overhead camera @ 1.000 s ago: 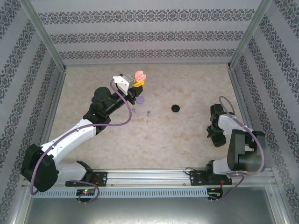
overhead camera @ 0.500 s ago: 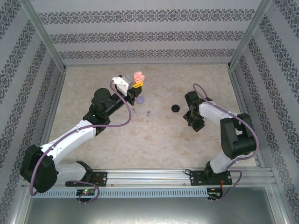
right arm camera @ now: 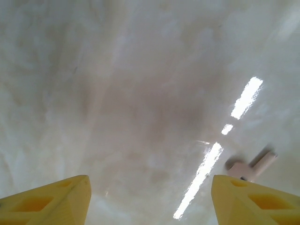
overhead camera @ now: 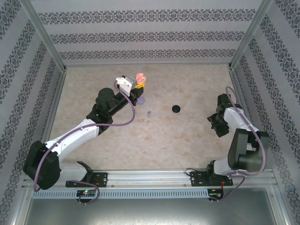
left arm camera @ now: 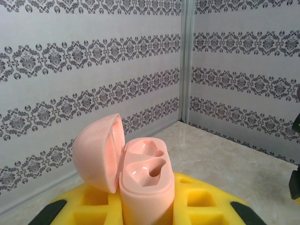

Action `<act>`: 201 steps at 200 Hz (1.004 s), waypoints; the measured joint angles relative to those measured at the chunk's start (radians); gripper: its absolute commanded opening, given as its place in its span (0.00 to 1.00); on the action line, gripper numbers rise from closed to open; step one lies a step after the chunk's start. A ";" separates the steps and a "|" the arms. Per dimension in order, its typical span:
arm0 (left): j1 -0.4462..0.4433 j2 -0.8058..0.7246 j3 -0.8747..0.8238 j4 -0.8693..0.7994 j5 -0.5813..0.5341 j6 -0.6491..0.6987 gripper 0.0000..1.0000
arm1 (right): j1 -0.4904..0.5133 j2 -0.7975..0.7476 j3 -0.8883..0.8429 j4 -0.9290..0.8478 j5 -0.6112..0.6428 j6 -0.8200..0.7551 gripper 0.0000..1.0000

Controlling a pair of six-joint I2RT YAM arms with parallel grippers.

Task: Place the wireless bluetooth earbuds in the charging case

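Over on the left, the left gripper [overhead camera: 138, 84] is clenching a glossy pale-pink plastic charging case [left arm camera: 143, 180] between its yellow fingers [left arm camera: 89, 206]. It is holding the case up off the marbled beige tabletop [overhead camera: 187, 140], towards the back wall. The case is standing upright with its hinged lid [left arm camera: 98, 152] hanging open to the left, and two moulded sockets are showing in its top.

Just in front of that gripper in the top view, a flat lilac round case [overhead camera: 141, 99] is lying on the table, partly hidden by the arm. A little further right, two tiny stemmed earbuds are lying loose on the table, apart from each other and from every case. One is a lilac-looking earbud [overhead camera: 149, 113]; the other, nearer the arms' bases, is a pinkish earbud [overhead camera: 148, 123]. Right of them, a small black round case [overhead camera: 176, 108] is sitting alone.

Near the table's right edge, the right gripper [overhead camera: 218, 125] is pointing down at the table. Its jaws are standing partly open and grasping nothing, with bare table between them. In its wrist view a pale pink stemmed earbud [right arm camera: 251, 166] is lying just beyond the right-hand fingertip, untouched.
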State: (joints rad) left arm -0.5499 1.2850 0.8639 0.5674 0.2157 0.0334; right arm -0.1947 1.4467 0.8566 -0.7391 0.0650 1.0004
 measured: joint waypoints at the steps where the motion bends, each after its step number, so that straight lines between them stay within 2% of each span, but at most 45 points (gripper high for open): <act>1: 0.000 0.000 0.000 0.001 -0.001 -0.001 0.00 | -0.002 0.000 0.000 0.000 0.000 -0.002 0.69; 76: 0.000 0.011 -0.037 0.039 -0.053 -0.013 0.00 | -0.103 0.072 0.000 -0.004 -0.007 -0.127 0.69; 163: 0.000 0.064 -0.004 0.020 -0.034 -0.043 0.00 | -0.095 0.079 -0.028 0.008 -0.003 -0.087 0.70; 201: 0.000 0.061 -0.003 0.021 -0.037 -0.080 0.00 | -0.076 0.156 0.008 0.002 -0.002 -0.092 0.70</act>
State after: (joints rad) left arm -0.5503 1.3460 0.8604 0.5880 0.1783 -0.0467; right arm -0.2703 1.6028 0.8646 -0.7372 0.0628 0.9081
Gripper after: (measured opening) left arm 0.206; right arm 0.697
